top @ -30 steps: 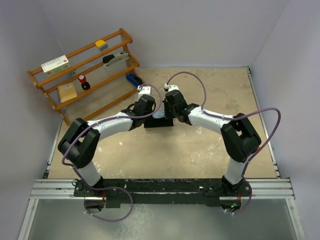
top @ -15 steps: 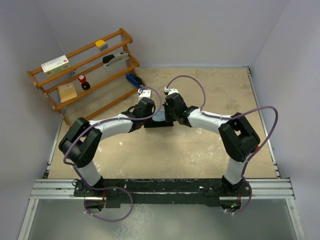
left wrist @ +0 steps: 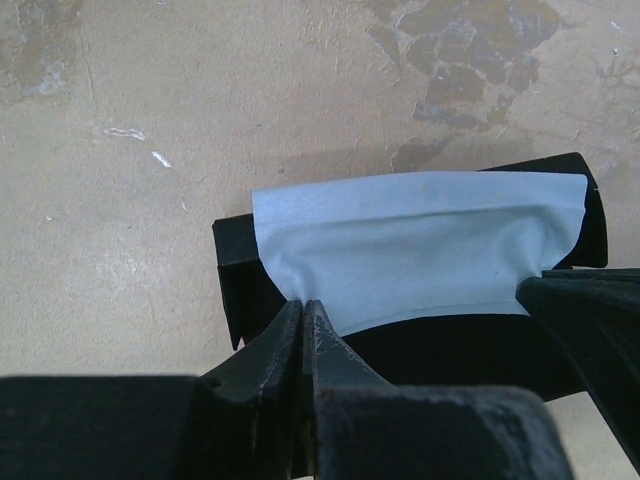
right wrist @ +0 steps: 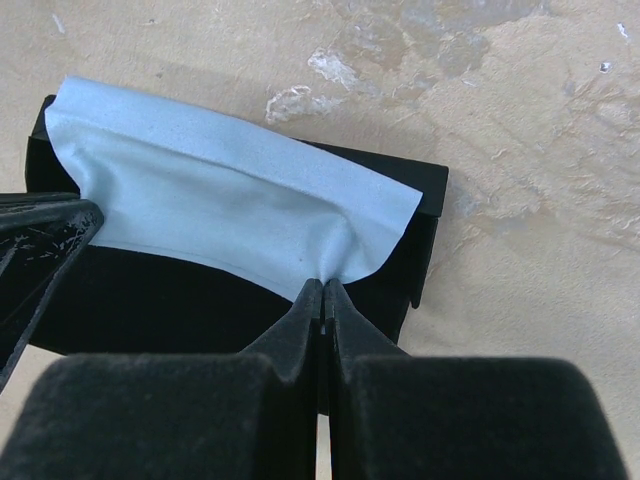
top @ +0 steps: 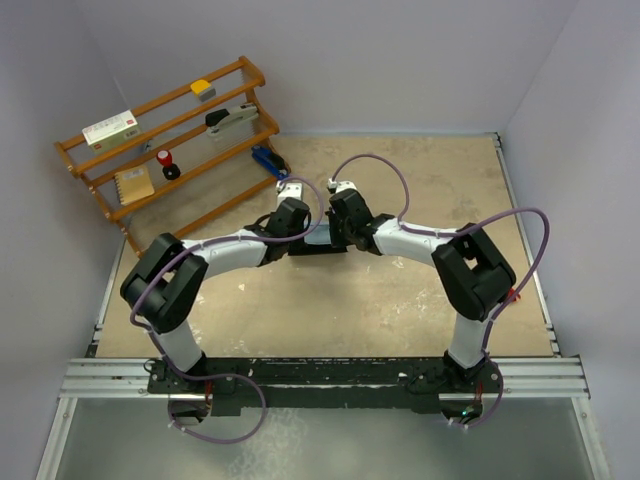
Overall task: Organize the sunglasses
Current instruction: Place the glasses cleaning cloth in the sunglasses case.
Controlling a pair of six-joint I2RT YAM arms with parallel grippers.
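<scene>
At the near edge of the bench (top: pixel 400 300) a metal rail (top: pixel 320 378) carries both arm bases. From there the left arm (top: pixel 215 250) and the right arm (top: pixel 420 240) lean inward and meet over the middle of the bench, their wrists close together above a long black case (right wrist: pixel 180 300).

The left claw (left wrist: pixel 303 318) is closed, its two fingers pressed together on the near edge of a pale blue cloth (left wrist: pixel 410 245), close to the cloth's left corner. The fabric puckers where it is pinched. The right claw (right wrist: pixel 324 292) is closed too, nipping the same near edge towards the cloth's right corner, with a small crease running up from the pinch. Each wrist view shows the other claw's dark finger at its side, just beside the cloth.

The cloth is draped across the case between the two pinch points. Its far edge lies along the far side of the case, and a black end of the case sticks out past the cloth on each side. The sunglasses show in none of the views; whether they lie under the cloth or in the case I cannot tell.

Farther back, at the left, a wooden rack (top: pixel 240 75) leans by the wall. It holds a white box (top: pixel 111 129), a yellow item (top: pixel 202 88), a black and grey tool (top: pixel 230 118), a small red and black piece (top: pixel 166 163) and a tan notebook (top: pixel 133 185). A blue object (top: pixel 268 160) lies on the bench by the rack's right end.
</scene>
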